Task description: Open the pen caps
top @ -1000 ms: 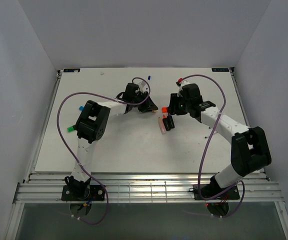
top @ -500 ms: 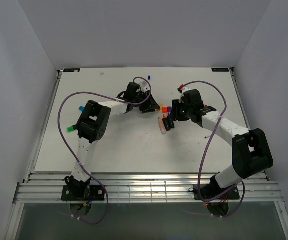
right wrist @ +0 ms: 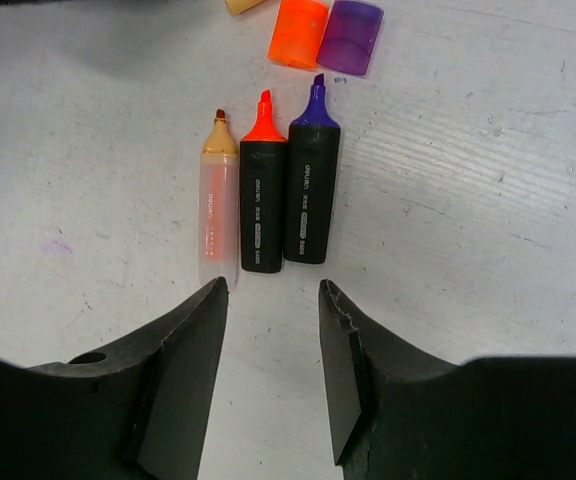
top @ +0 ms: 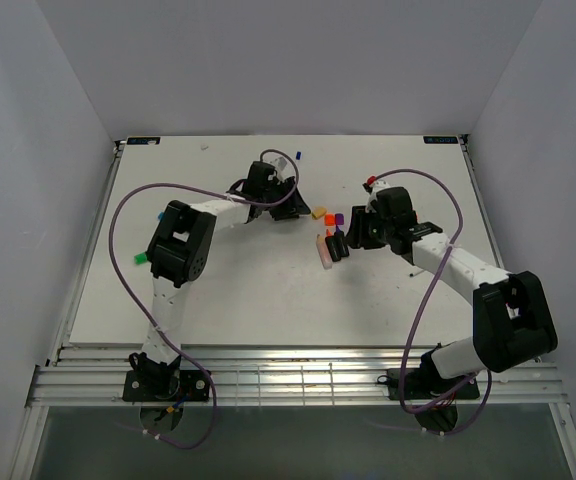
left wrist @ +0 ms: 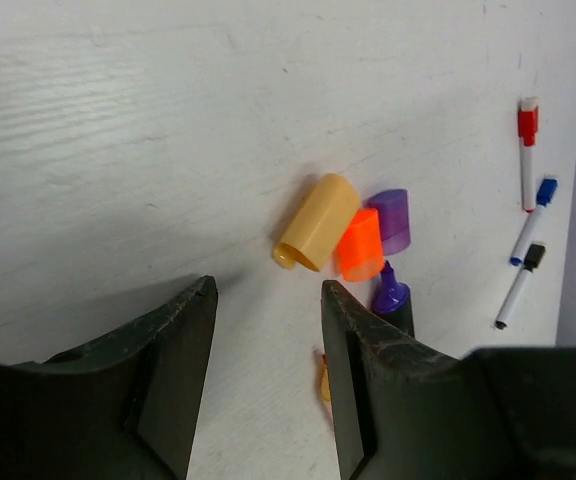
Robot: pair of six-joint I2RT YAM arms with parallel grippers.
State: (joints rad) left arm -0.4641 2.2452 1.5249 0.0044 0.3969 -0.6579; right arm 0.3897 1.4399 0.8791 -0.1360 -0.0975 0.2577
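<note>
Pen caps (left wrist: pixel 360 245) off, loose on tabletop (left wrist: pixel 118 120) just beyond purple marker (right wrist: pixel 311 195) tip, clear of barrels so claws free. Left claw (left wrist: pixel 268 300) spread, empty, near that tip. Right claw (right wrist: pixel 273 295) spread, empty, behind marker's butt.

- White table (top: pixel 268 290), matte, w/ faint scuffs.
- Mid-table, 3 loose caps in a row: yellow-orange cap (left wrist: pixel 317 222) on the left, orange cap (left wrist: pixel 360 245) in the middle, purple cap (left wrist: pixel 393 220) on the right; orange & purple side by side.
- Just near of the caps, 3 uncapped markers lie flat & parallel, tips pointing far: pale marker (right wrist: pixel 216 215) left, orange-tip black marker (right wrist: pixel 263 195) mid, purple-tip black marker (right wrist: pixel 311 190) right; barrels touching.
- Left side: small green piece (top: pixel 140 258) & teal piece (top: pixel 158 214), apart.
- Well apart from the caps: 3 thin white pens w/ red (left wrist: pixel 527 150), blue (left wrist: pixel 533 218) & black (left wrist: pixel 518 285) caps.
</note>
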